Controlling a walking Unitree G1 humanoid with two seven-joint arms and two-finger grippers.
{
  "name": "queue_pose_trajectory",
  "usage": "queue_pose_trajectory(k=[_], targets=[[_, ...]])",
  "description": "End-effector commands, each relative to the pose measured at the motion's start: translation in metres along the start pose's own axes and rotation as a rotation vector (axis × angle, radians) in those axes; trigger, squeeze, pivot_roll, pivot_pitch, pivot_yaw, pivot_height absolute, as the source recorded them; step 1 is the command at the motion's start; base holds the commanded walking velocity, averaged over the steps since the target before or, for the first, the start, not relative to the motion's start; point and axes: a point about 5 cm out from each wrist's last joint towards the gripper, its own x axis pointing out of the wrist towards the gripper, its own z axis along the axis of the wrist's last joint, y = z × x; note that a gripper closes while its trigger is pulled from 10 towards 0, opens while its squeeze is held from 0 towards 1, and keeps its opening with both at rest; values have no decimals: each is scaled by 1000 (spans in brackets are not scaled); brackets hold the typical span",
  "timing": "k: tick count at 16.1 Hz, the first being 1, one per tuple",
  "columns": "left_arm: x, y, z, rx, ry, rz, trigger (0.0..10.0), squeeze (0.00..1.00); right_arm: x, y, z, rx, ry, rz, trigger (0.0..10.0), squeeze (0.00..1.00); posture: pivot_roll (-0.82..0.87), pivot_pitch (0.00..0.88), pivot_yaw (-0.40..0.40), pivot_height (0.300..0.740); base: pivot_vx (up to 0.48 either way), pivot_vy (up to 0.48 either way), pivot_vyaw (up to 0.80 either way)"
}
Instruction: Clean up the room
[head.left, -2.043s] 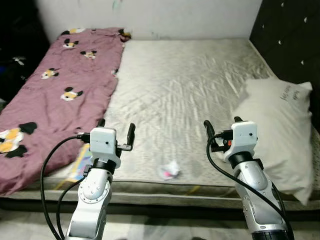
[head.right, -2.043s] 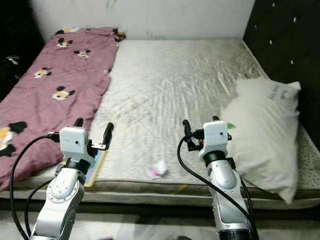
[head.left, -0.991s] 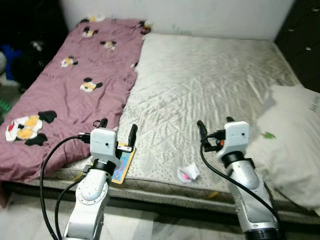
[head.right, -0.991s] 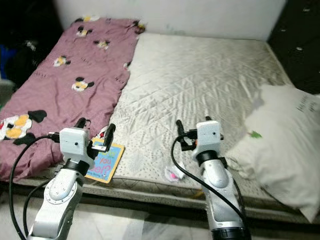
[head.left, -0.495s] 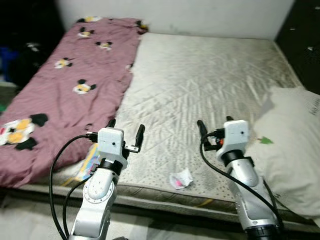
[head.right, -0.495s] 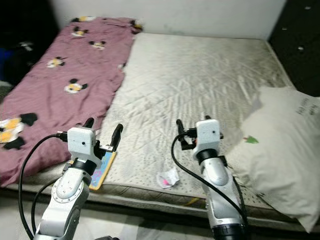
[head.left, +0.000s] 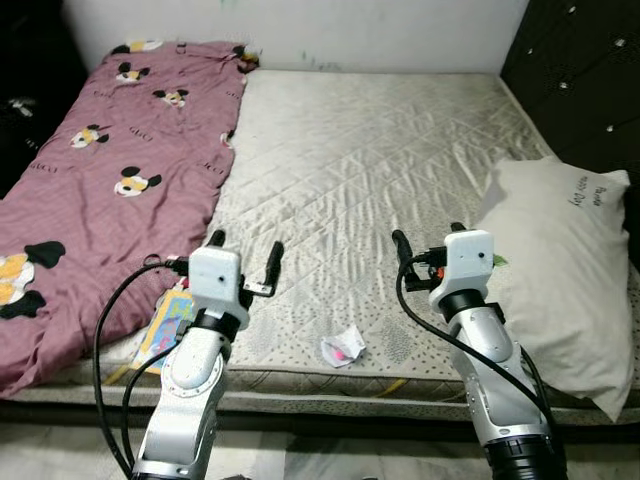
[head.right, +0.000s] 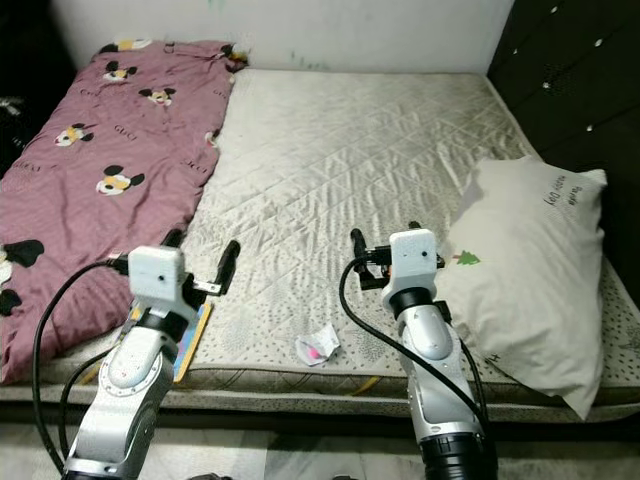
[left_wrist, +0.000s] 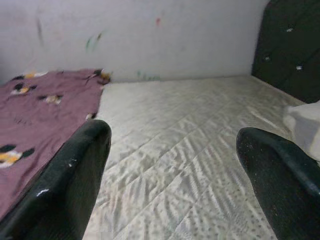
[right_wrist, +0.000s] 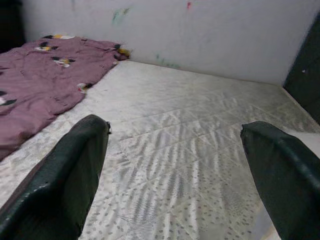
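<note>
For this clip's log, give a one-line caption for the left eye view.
Both open grippers, left gripper and right gripper, hover over the mattress near a crumpled wrapper.

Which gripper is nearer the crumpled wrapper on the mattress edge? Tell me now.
Roughly equal, the right perhaps slightly nearer. The crumpled wrapper lies between them: right gripper up to its right, left gripper up to its left, both open above the mattress.

Both silver arms reach forward toward twelve o'clock. The left gripper and right gripper hold their fingers spread wide, grasping nothing.

A crumpled wrapper lies near the mattress edge.
</note>
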Motion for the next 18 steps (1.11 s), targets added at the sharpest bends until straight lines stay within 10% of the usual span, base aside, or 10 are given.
queue_pose_trajectory(k=[1, 9, 18], targets=[[-1, 0, -3, -9, 17, -3, 10000, 0, 1, 1, 1, 0, -6, 5, 10000, 0, -23, 110, -6, 740, 0, 0, 0], [1, -3, -3, -20, 17, -16, 10000, 0, 2, 3, -2, -3, 6, 12, 10000, 0, -21, 114, -5, 740, 0, 467, 0], [-1, -3, -3, -10, 9, -18, 10000, 0, 1, 5, -2, 8, -5, 29, 10000, 0, -23, 109, -2, 740, 0, 0, 0]])
